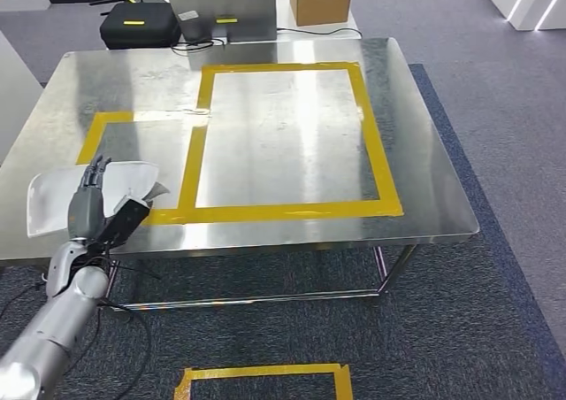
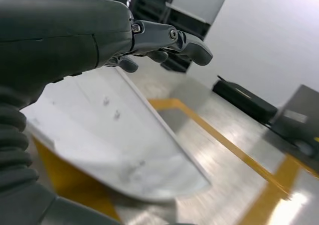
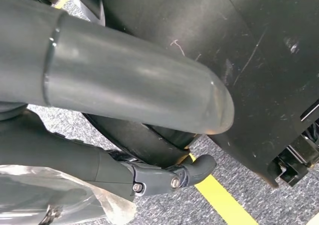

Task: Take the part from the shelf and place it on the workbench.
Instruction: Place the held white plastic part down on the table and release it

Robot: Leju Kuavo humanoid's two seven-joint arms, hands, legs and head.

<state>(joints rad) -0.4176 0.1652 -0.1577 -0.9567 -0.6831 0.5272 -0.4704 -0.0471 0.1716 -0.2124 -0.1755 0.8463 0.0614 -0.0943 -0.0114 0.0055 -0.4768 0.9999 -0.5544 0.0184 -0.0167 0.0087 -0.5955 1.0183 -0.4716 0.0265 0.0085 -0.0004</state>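
White part (image 1: pixel 57 196) in left hand (image 1: pixel 90 207) over workbench (image 1: pixel 427 196) front-left edge.

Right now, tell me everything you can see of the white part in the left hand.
The white part is a thin, curved panel, plastic by its look, with a rounded outer edge and small marks on its surface. The left hand holds it over the near left corner of the steel workbench, above the yellow tape. Whether it touches the bench is unclear.
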